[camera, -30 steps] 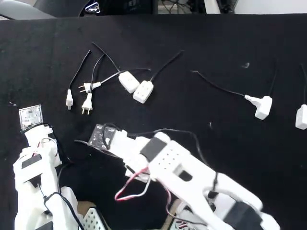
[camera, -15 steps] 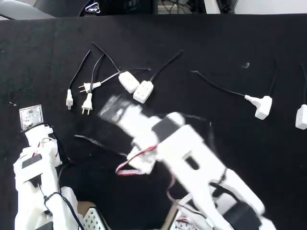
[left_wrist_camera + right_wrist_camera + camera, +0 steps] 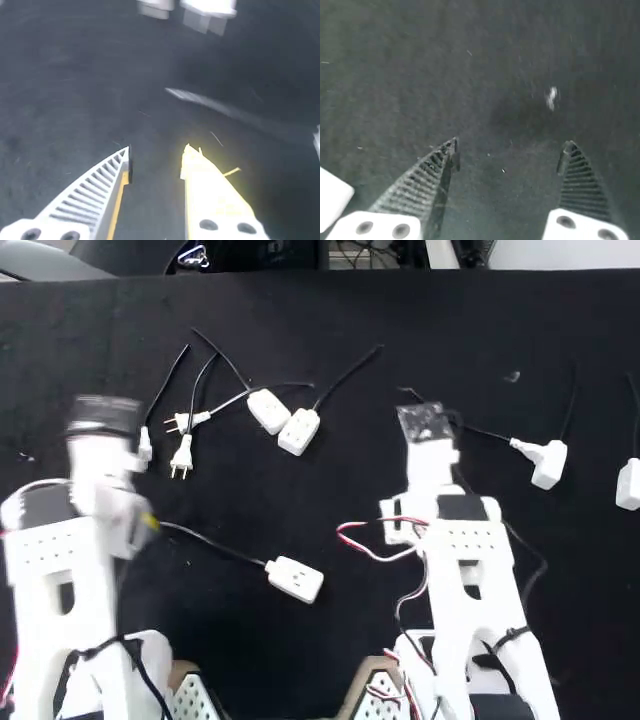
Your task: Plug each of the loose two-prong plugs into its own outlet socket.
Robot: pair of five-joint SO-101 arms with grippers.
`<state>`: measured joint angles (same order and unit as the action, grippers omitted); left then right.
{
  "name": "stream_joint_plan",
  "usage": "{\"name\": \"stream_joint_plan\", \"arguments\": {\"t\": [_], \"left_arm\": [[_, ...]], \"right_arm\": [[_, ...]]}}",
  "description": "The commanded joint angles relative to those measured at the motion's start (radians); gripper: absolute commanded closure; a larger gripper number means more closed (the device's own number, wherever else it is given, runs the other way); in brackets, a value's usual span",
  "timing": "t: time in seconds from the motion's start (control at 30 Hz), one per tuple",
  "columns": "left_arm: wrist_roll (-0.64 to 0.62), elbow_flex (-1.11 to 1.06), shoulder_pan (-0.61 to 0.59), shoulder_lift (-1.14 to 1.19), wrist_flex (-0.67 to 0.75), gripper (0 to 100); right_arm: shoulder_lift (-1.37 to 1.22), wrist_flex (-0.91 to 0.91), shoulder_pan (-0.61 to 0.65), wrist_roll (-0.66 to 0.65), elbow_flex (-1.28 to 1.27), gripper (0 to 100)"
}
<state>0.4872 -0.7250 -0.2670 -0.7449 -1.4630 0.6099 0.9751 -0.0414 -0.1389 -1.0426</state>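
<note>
Lone socket (image 3: 295, 579) lies nearest, between the arms; left pincer (image 3: 157, 150) spread over black surface (image 3: 300, 500); right pincer (image 3: 511, 145) spread likewise; three loose plugs (image 3: 182, 455) beside left pincer; paired sockets (image 3: 285, 420) just beyond.

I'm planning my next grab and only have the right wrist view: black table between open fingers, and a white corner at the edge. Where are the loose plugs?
Observer: In the high view, three loose plugs lie far out on the left, beside the left tool.
Operator: Are there any sockets by them?
Observer: Two white sockets lie close together just to the right of those plugs.
Operator: Is there anything closer to the arms?
Observer: Another socket, on a black cord, lies between the two arms.
</note>
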Motion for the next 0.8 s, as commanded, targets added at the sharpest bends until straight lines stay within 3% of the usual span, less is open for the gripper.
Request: {"name": "stream_joint_plan", "arguments": {"t": [0.0,0.1,0.23,0.37,0.5,0.77], "left_arm": [[0.137,-0.004,0.306,0.0,-0.058,82],[0.137,-0.137,0.438,0.0,0.095,82],[0.132,-0.278,0.51,0.002,0.315,82],[0.066,-0.328,0.564,0.002,0.436,81],[0.009,-0.331,0.595,0.038,0.451,74],[0.006,-0.288,0.806,0.279,0.466,75]], "right_arm": [[0.012,-0.031,-0.1,0.028,-0.002,70.9],[0.012,-0.034,-0.144,0.029,-0.005,70.9],[0.01,-0.034,-0.152,0.029,-0.012,70.9],[0.01,-0.04,-0.15,0.029,-0.012,70.9],[0.01,-0.064,-0.152,0.029,-0.025,70.9],[0.01,-0.063,-0.152,0.031,-0.025,70.9]]}}
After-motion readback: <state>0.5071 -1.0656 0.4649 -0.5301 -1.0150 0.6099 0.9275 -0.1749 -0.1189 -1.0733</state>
